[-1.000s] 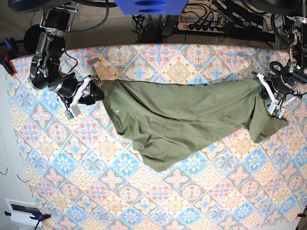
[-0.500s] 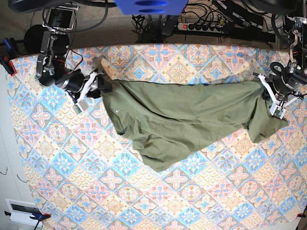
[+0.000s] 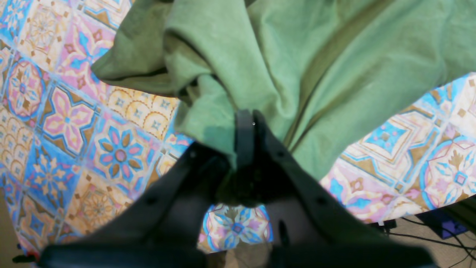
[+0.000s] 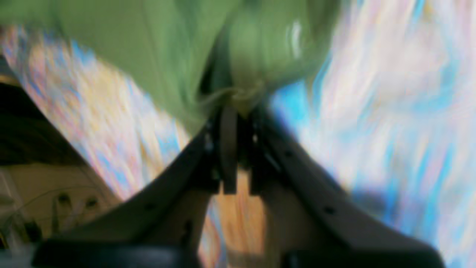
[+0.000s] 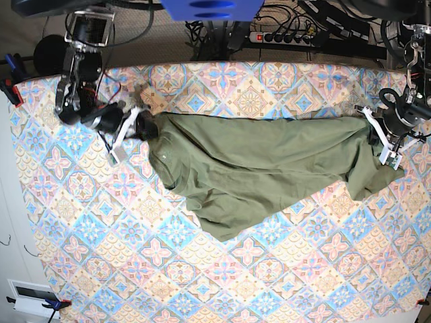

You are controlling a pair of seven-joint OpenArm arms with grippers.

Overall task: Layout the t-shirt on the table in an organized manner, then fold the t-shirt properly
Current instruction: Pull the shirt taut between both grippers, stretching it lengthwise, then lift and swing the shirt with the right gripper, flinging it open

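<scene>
Both claws hold the t-shirt [image 5: 259,165], one at each end, and it hangs stretched between them over the worktop [image 5: 283,269].

The left claw [image 3: 245,123] is clamped tight on a bunch of green cloth. The cloth spreads up and away from its tips, and one sleeve flops down next to it. The right claw [image 4: 238,111] looks pinched on a small twist of cloth right at its tips. That picture is very blurry, so it is hard to say how much cloth it has. It looks like only a little.

What could go wrong? If the right claw has just a thin bit of cloth, a hard pull could make the shirt slip out. Then that end would drop in a heap. If the two claws pull too far apart, the cloth could stretch or tear at the pinched spots. And the shirt is not flat. A big flap hangs low between the claws and sticks out in a point toward the near side of the worktop. If the claws set the shirt down like this, that flap would be folded under or crooked, and the fold after would come out messy.

The shirt is plain olive green, soft and wrinkly. It has long creases running from one claw to the other. The worktop under it has pink, blue and beige tile shapes.
</scene>
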